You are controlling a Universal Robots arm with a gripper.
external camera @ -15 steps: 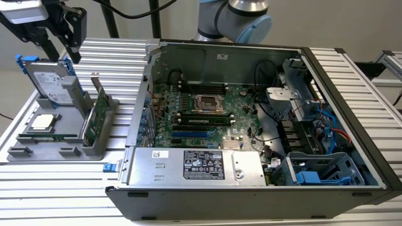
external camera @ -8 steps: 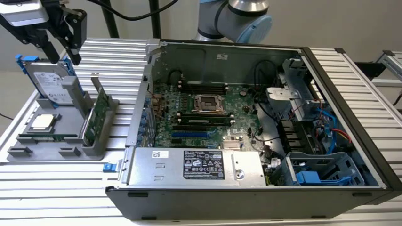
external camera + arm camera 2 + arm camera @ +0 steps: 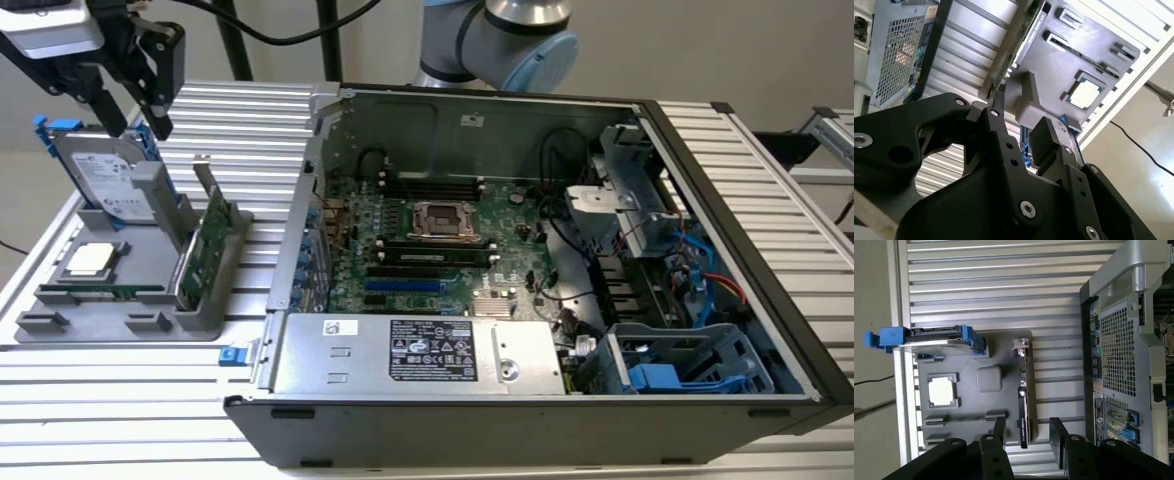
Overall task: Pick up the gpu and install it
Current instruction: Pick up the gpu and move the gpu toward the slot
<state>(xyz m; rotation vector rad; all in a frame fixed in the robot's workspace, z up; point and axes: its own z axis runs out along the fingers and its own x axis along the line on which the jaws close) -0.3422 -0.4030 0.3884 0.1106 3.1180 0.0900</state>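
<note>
The grey holder tray (image 3: 1004, 355) sits under the gripper (image 3: 1028, 432), whose jaws are spread apart and carry nothing. In the tray's slots are a grey hard drive (image 3: 934, 337) with blue rails, standing on edge at the end of the tray far from the jaws, a square silver CPU chip (image 3: 943, 391) lying flat in a recess off to one side of them, and the gpu (image 3: 1024, 405), which stands on its long edge in a slot lined up with the gap between the two fingers (image 3: 999, 432), below them and not touched by either. In the first wrist view the gpu shows edge-on as a thin dark strip with its silver bracket at the end away from the jaws; in the exterior view its green board face is visible, with the bracket rising at the rear. Well apart from the jaws the open computer case (image 3: 534, 430) lies on its side, holding a motherboard (image 3: 427, 240), a silver power supply (image 3: 414, 350) and a blue drive cage (image 3: 681, 370). The cooler side of the gpu is turned away, and in the second wrist view the gripper's black body covers much of the tray
</note>
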